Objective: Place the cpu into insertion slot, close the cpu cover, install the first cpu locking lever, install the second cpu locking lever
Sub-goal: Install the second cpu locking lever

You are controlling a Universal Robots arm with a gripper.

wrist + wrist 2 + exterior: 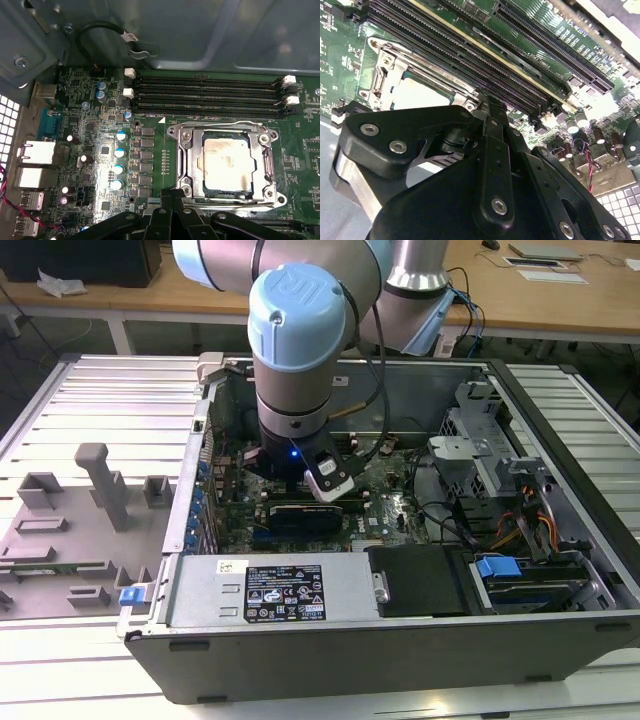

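Chip (pixel 224 164) pale tan-silver, square, lying flat inside socket (pixel 186 165). Silver cover frame (pixel 225 131) closed down over chip edges, face showing through window. Socket sits just beside long black memory slots.

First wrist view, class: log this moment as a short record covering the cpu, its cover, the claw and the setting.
cpu: pale square chip seated in the insertion slot
cpu cover: silver frame lying down around the chip
claw: black fingers together beside the socket's edge, holding nothing
setting: green motherboard inside an open computer case
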